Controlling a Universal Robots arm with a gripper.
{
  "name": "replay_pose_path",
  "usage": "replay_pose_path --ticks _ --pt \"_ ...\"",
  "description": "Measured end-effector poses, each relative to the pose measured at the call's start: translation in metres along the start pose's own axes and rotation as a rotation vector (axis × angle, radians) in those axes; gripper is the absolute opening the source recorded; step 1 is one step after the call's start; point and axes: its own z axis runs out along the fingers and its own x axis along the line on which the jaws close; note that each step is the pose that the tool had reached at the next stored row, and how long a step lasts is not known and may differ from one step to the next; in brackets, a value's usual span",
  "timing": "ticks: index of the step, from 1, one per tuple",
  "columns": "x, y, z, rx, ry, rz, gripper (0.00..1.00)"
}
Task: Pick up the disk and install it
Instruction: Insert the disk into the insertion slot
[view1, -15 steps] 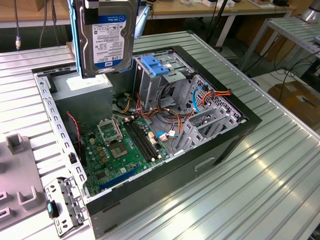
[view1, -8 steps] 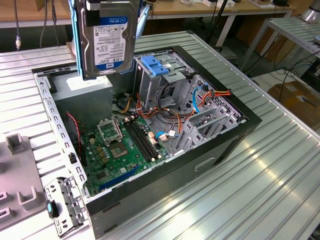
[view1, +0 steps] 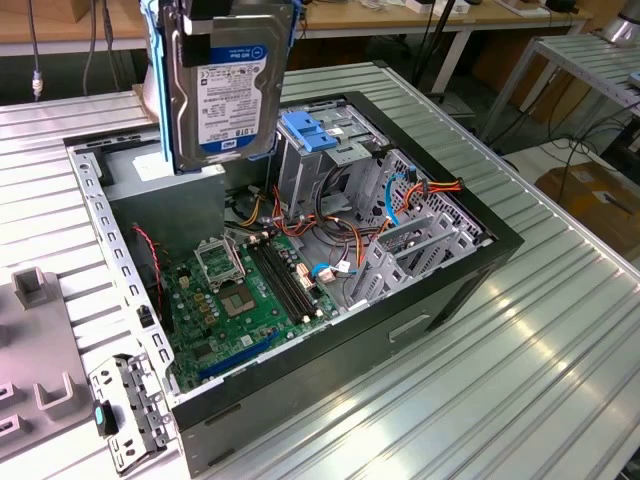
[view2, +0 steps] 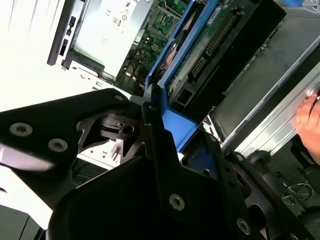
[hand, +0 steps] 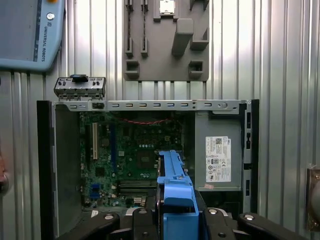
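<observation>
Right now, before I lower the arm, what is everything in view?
Flat metal hard disk with white label and blue side rails: one, silver and blue, hanging above the open case.
Black metal computer case: one, black, open, lying on the table.
Green motherboard: one, green, on the case floor.
Metal drive cage with blue plastic tab: one, grey and blue, inside the case.
Grey metal box with white sticker: one, grey, in a case corner.
Grey plastic fixture tray: one, grey, on the table beside the case.
Small metal bracket: one, silver, on the table by the case.
Ribbed metal table: one, silver, under everything.
Person's hand: one, near the case.
Gripper: one, black, shut on the disk.
</observation>
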Motion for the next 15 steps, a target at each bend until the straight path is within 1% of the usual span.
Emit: replay_pose_path --ticks 9,12,15 --pt "0.0153 -0.0006 0.0002 0.0001 0.0032 0.000 0.37" --pt "0.0176 -0.0018 0.0003 0.0001 0.0049 0.000 0.37" --pt "0.0193 -0.0056 0.0004 0.0001 0.0075 0.000 0.37"
